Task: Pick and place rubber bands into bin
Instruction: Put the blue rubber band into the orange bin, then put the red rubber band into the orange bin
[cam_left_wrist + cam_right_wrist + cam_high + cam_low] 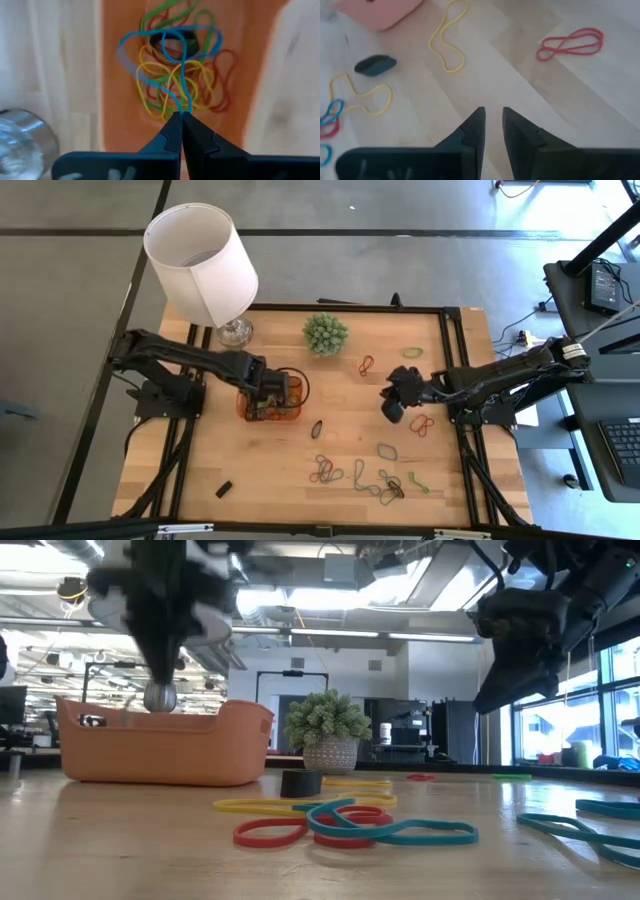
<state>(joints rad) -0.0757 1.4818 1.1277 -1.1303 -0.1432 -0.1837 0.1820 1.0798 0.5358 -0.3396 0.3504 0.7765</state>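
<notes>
The orange bin (pixel 244 408) stands on the table's left half and holds a heap of green, yellow, red and black rubber bands (pixel 200 85). My left gripper (pixel 268 392) hovers over the bin, shut on a blue rubber band (pixel 150 37). More rubber bands lie loose on the wood: a tangle near the front edge (pixel 355 477), a red one (pixel 421 423), and a teal one (pixel 387 450). My right gripper (pixel 492 120) is open above bare wood right of centre and touches nothing. My left gripper pinches the blue rubber band between its two fingertips by one end of the loop (pixel 183 107), coming from above and pointing down into the bin. The band hangs slack below the fingers (pixel 170 130), its far part lying over the heap in the bin.
A white lamp (pixel 200 260) stands just beyond the bin, and a small potted plant (pixel 326 334) sits at the far middle. A black band (pixel 375 65), a yellow band (pixel 447 40) and a red band (pixel 570 44) lie ahead of the right gripper. A small black piece (pixel 224 488) is near the front left.
</notes>
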